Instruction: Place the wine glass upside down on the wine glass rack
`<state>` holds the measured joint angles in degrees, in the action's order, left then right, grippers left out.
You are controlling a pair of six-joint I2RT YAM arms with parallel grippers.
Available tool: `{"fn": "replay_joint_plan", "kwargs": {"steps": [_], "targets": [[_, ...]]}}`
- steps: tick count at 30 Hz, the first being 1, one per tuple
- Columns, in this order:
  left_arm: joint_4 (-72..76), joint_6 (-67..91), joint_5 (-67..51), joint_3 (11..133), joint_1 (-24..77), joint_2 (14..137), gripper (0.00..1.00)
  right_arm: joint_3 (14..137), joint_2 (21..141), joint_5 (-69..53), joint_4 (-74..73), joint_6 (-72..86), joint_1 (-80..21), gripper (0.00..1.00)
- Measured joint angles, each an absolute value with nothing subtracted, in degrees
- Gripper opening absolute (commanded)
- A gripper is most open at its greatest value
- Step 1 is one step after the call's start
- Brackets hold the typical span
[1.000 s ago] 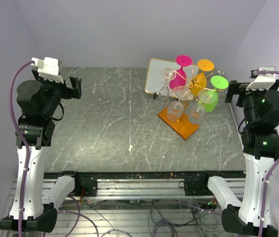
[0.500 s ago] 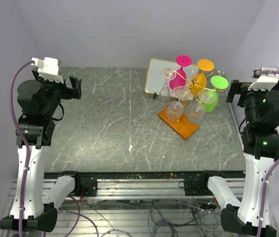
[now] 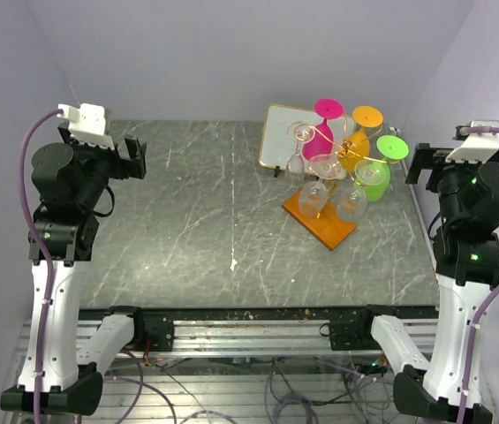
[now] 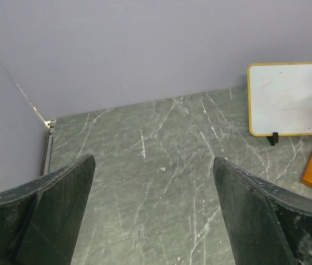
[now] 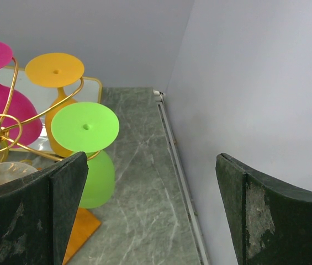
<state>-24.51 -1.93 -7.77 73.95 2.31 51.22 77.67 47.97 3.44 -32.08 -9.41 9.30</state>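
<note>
Looking down from the top camera, you are seeing the wine glass rack (image 3: 324, 228) standing near the far right corner of the table (image 3: 187, 238), its orange base lying flat. A green wine glass (image 3: 375, 179) is hanging upside down on the rack's right side, with a pink glass (image 3: 318, 140) and an orange glass (image 3: 356, 152) hanging behind it and clear glasses (image 3: 313, 197) in front. A gold-framed panel (image 3: 277, 137) is leaning just behind the rack. Your left claw (image 3: 134, 159) is hovering over the far left corner, and your right claw (image 3: 419, 163) is hovering by the right edge, near the green glass but apart from it.

On the left wrist, the left claw (image 4: 153, 161) is gaping wide, released, with only bare table showing between its fingers.

On the right wrist, the right claw (image 5: 151, 160) is likewise spread and gripping nothing, while the green wine glass (image 5: 85, 128) is hanging foot up just beyond its left finger.
</note>
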Motion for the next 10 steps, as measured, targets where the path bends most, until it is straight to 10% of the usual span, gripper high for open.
{"fn": "replay_joint_plan", "kwargs": {"steps": [10], "targets": [[-25.26, -2.13, -7.49, 73.52, 2.28, 50.52, 0.99, 77.65, 47.75, 3.29, -32.08, -9.39, 9.32, 1.0]]}}
